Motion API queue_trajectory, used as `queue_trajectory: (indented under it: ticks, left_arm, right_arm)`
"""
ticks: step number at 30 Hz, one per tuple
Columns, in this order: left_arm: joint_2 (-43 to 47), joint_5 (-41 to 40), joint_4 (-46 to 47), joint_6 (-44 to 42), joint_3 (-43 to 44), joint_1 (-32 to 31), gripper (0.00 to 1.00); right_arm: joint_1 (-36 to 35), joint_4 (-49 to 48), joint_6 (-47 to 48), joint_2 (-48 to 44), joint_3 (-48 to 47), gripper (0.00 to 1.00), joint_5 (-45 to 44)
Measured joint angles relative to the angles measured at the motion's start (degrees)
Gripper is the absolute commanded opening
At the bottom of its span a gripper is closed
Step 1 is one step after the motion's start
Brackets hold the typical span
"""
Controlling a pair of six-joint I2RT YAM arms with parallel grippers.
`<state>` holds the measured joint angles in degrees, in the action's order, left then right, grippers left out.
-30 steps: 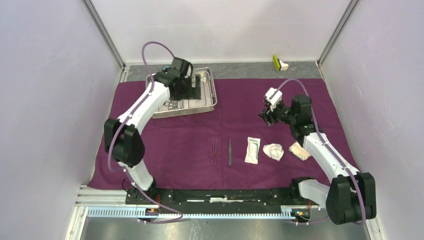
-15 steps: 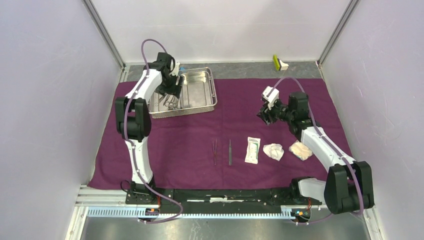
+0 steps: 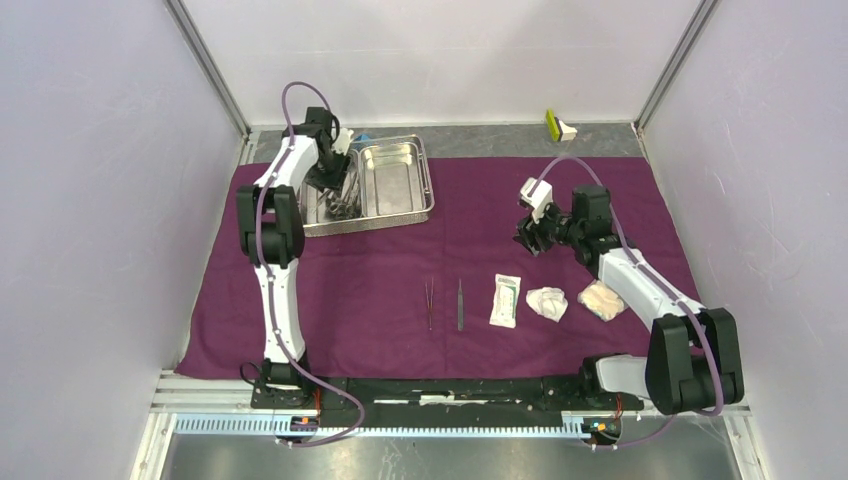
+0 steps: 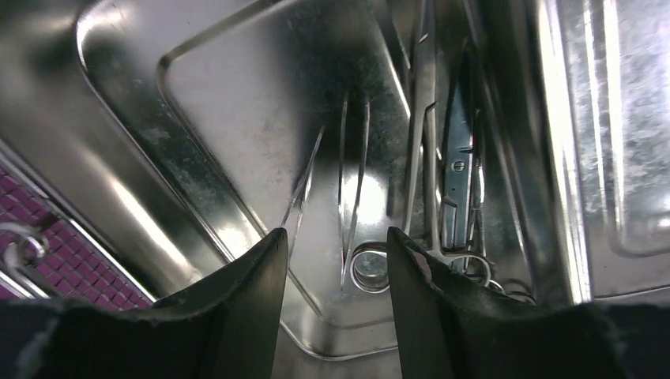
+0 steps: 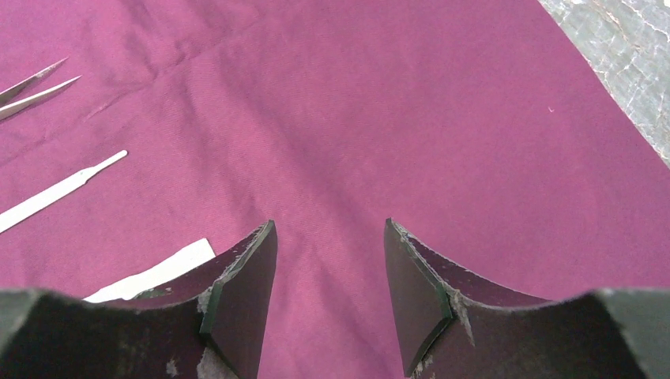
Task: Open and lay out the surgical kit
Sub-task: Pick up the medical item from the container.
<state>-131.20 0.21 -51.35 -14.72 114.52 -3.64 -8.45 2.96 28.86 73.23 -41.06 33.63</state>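
Observation:
The purple cloth point(image 3: 480, 200) lies spread flat. The steel tray point(image 3: 398, 182) sits at its back left. My left gripper point(image 3: 335, 188) is open and empty, low over the tray's left compartment; in the left wrist view point(image 4: 335, 241) it frames a ring handle, with ring-handled forceps point(image 4: 452, 185) just right. Tweezers point(image 3: 429, 303), a slim metal tool point(image 3: 460, 304), the white packet point(image 3: 506, 300) and two gauze wads point(image 3: 547, 302) lie in a front row. My right gripper point(image 3: 530, 236) is open and empty above bare cloth point(image 5: 330, 230).
A small yellow-and-white block point(image 3: 560, 125) stands on the grey table behind the cloth at the back right. A blue object point(image 3: 362, 138) shows just behind the tray. Enclosure walls and posts close in the left, right and back.
My left arm swung from over the tray's middle to its left compartment and lowered the gripper there. My right gripper dipped slightly and stayed open.

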Motion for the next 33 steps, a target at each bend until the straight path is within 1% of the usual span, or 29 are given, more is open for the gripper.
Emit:
queue_trajectory:
  ticks: [8,14,18,21,25,28,33]
  left_arm:
    - [-2.1,1.8,-1.5,-0.2,0.3,1.0,0.47]
    - [-2.4,2.8,-2.1,-0.2,0.8,1.1,0.36]
    - [-2.7,3.0,-2.4,-0.3,1.3,1.3,0.34]
    - [-3.1,3.0,-2.5,-0.3,2.0,1.3,0.38]
    - [-3.3,2.9,-2.6,-0.5,2.4,1.3,0.49]
    - [-3.3,2.9,-2.6,-0.9,2.9,1.3,0.56]
    - [-3.2,3.0,-2.6,-1.1,3.2,1.4,0.58]
  right_arm:
    - [0.0,0.8,0.5,0.8,0.0,0.59,0.0]
    - [0.0,1.0,0.6,0.8,0.0,0.59,-0.1]
    - [0.0,1.0,0.6,0.8,0.0,0.59,-0.1]
    - [0.0,1.0,0.6,0.8,0.0,0.59,-0.1]
    - [0.0,1.0,0.6,0.8,0.0,0.59,-0.1]
    - [0.0,1.0,0.6,0.8,0.0,0.59,0.0]
    - [0.0,1.0,0.6,0.8,0.0,0.59,0.0]
